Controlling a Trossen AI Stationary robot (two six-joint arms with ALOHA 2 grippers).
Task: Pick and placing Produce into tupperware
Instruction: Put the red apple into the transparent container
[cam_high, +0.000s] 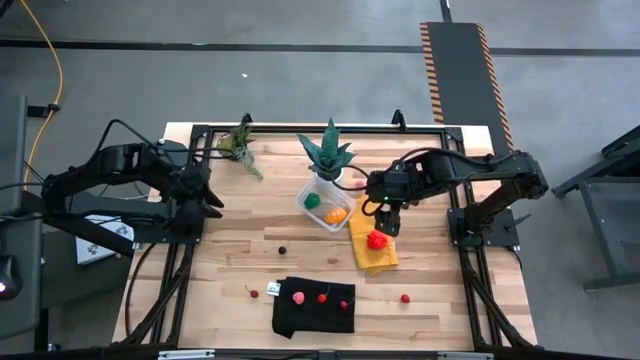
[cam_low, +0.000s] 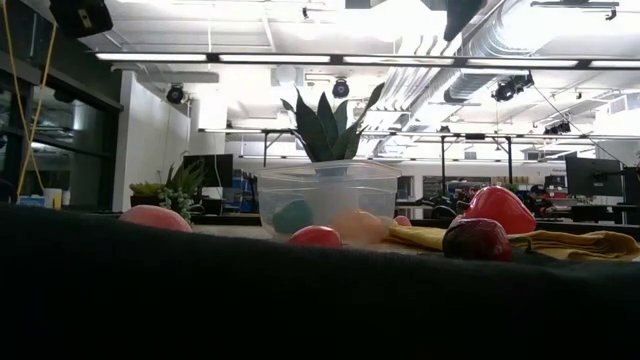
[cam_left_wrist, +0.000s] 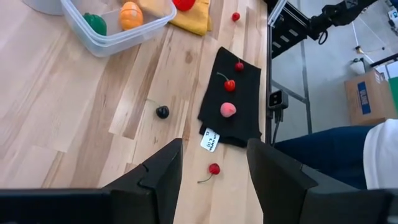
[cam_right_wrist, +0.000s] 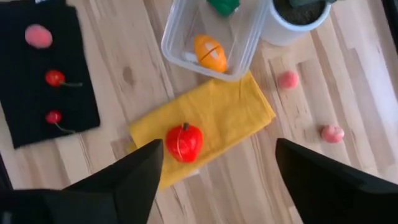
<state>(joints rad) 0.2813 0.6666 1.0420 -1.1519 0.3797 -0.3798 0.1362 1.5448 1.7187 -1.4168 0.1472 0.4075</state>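
The clear tupperware (cam_high: 322, 211) (cam_right_wrist: 186, 28) sits mid-table and holds a green piece (cam_right_wrist: 224, 5) and an orange piece (cam_right_wrist: 210, 53). A red pepper (cam_high: 376, 240) (cam_right_wrist: 184, 142) lies on a yellow cloth (cam_right_wrist: 230, 112). My right gripper (cam_high: 388, 222) (cam_right_wrist: 219, 146) hangs open above that cloth, with the pepper just off its left finger in the right wrist view. Two cherries (cam_right_wrist: 55, 78) and a pink piece (cam_right_wrist: 38, 35) lie on a black cloth (cam_high: 315, 305). My left gripper (cam_high: 212, 197) (cam_left_wrist: 214, 143) waits open at the table's left side.
A spiky plant in a white pot (cam_high: 330, 155) stands just behind the tupperware, and a smaller plant (cam_high: 240, 145) is at the far left. Loose on the wood are a dark piece (cam_high: 282, 250), a cherry (cam_high: 253, 292), a red piece (cam_high: 405, 297) and two pink pieces (cam_right_wrist: 287, 79).
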